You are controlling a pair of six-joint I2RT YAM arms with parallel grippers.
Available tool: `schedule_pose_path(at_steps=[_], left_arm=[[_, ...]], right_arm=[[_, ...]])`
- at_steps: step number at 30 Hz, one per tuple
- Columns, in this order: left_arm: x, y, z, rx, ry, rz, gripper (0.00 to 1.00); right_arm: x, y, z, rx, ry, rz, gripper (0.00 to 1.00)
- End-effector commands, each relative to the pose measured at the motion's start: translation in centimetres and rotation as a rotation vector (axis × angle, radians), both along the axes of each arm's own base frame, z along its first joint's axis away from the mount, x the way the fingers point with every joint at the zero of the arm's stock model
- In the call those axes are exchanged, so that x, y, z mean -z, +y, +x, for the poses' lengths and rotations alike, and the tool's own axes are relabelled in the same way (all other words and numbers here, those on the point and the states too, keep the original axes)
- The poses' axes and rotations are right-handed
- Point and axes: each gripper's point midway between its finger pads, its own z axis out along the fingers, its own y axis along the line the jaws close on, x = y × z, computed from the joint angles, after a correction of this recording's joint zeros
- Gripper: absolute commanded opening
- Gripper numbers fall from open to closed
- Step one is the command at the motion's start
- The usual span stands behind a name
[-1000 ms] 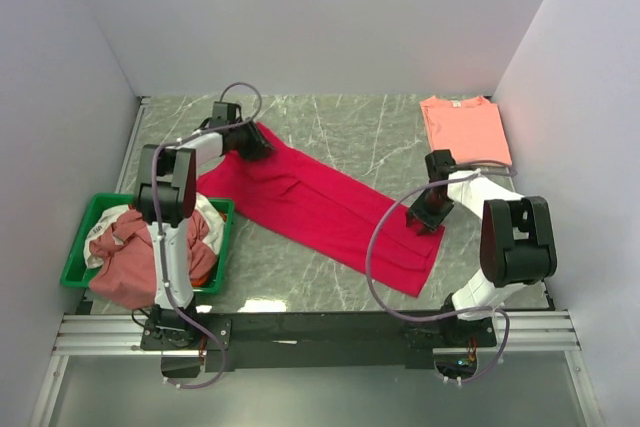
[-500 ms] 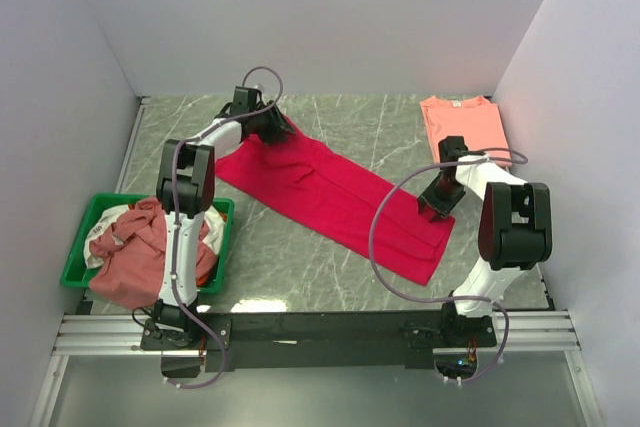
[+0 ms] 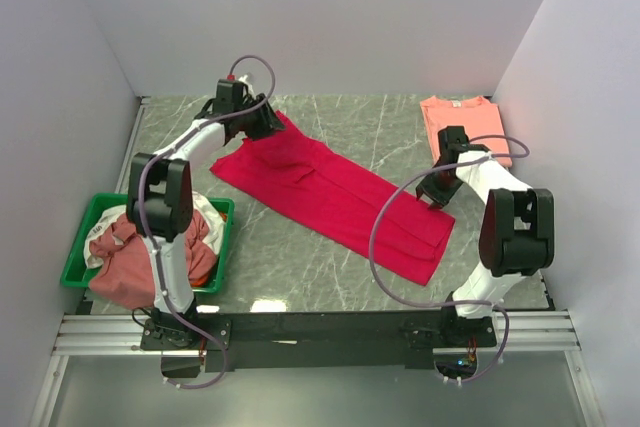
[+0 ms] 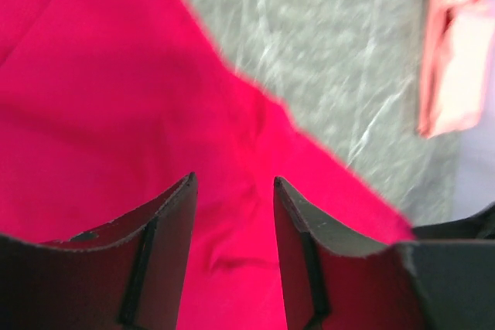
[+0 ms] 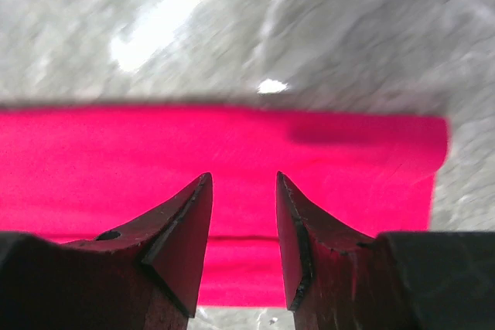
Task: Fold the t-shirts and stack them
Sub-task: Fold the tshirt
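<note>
A crimson-red t-shirt lies folded in a long strip slanting across the marble table, from far left to near right. My left gripper is open over the strip's far-left end; the red cloth fills the space under its open jaws. My right gripper is open over the strip's right edge; the red cloth lies beneath its jaws. A folded salmon-pink t-shirt lies at the far right and shows in the left wrist view.
A green tray at the near left holds a heap of dusty rose and white t-shirts. White walls close in the table on three sides. Cables loop above both arms.
The red shirt's far-left end was carried farther back and laid down. Both grippers have let go of the cloth and stand open above it. The right gripper moved slightly toward the far side.
</note>
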Motion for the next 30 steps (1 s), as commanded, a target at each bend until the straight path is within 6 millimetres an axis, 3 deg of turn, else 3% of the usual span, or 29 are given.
schedule_pose_path(at_steps=[1,2,7,13,30], left_arm=[[1.3,1.9,-3.1,0.006,0.022,0.114,0.50],[2.7,2.2,-4.2,0.007,0.056,0.128,0.50],[4.3,2.8,-6.8,0.009,0.123,0.103,0.50],[5.8,2.4,-8.1,0.023,0.157,0.074,0.50],[7.6,1.4,-4.8,0.021,0.132,0.039,0.49]], right_arm=[[-2.3,1.4,0.1,-0.020,-0.082,0.004,0.46],[-2.2,1.6,-0.2,-0.021,-0.080,0.007,0.46],[-2.5,2.8,-1.5,-0.027,-0.093,0.015,0.46],[-2.9,3.6,-2.8,-0.024,-0.116,0.024,0.46],[-4.0,3.4,-5.4,-0.004,-0.150,0.008,0.46]])
